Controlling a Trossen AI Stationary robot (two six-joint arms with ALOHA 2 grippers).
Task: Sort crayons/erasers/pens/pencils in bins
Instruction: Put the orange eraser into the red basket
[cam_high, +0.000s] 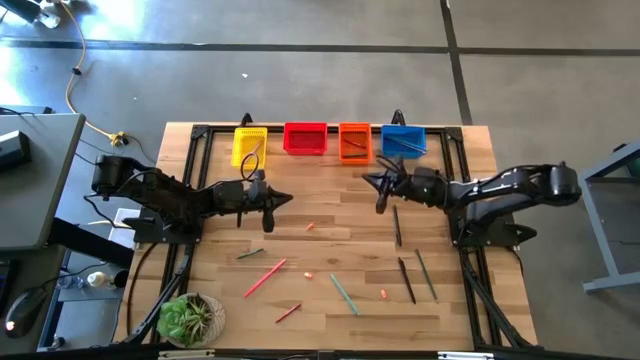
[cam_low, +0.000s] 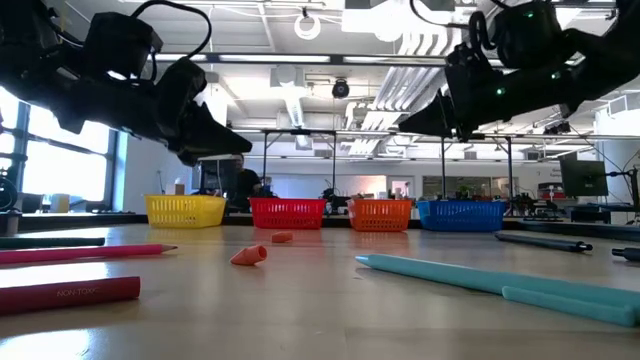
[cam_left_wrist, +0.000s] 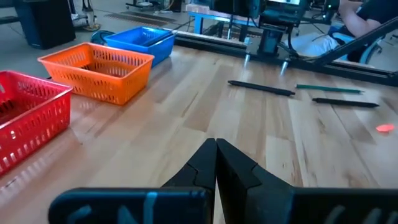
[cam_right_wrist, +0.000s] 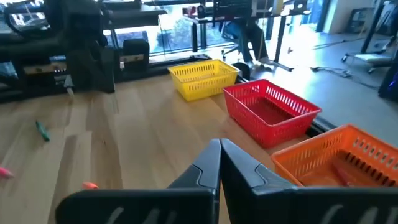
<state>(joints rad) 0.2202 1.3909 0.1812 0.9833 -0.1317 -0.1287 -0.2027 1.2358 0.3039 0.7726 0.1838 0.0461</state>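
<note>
Both tools hang above the wooden counter with fingers pressed together, empty: the left tool near the yellow plastic bin, the right tool before the orange plastic bin. Pale orange-pink eraser nubs lie loose mid-counter among scattered sticks. Descending shut, a tool would likely knock a small nub away rather than straddle it.

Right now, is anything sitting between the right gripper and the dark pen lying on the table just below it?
Nothing visible. In the high view the right gripper, shut and empty, hovers in front of the blue bin, and only bare table separates it from the dark pen. The left gripper is away on the other side.
</note>
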